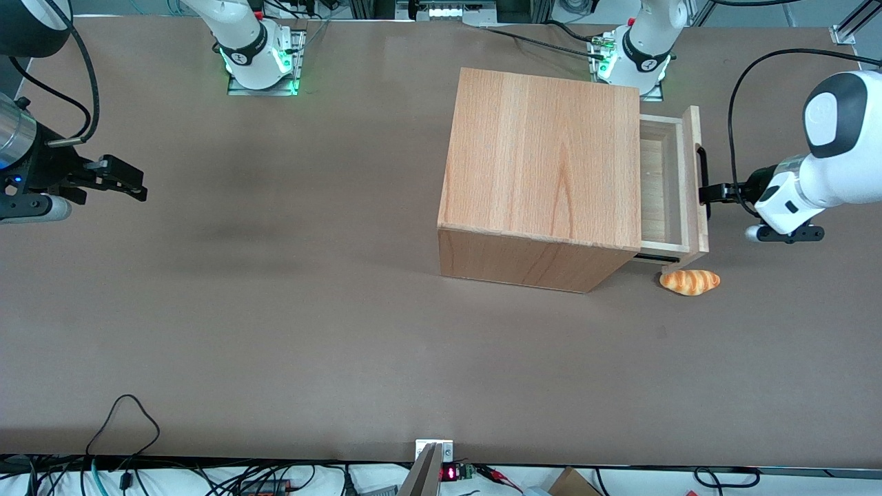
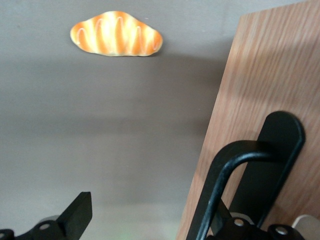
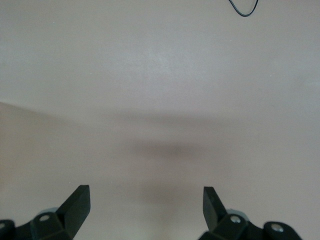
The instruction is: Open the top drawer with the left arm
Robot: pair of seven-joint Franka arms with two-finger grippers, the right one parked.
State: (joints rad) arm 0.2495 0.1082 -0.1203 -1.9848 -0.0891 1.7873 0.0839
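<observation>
The cabinet (image 1: 544,179) stands on the table (image 1: 275,331), toward the working arm's end. Its top drawer (image 1: 672,182) juts partly out of it, toward that end. The gripper (image 1: 710,193) is at the drawer's handle (image 1: 701,173), fingers spread. A croissant (image 1: 690,281) lies on the table just beside the drawer front, nearer the front camera.

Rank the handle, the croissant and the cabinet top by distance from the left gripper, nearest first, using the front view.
From the gripper:
1. Handle, right at the fingertips on the drawer front.
2. Croissant, on the table, nearer the front camera.
3. Cabinet top, toward the parked arm's end.
</observation>
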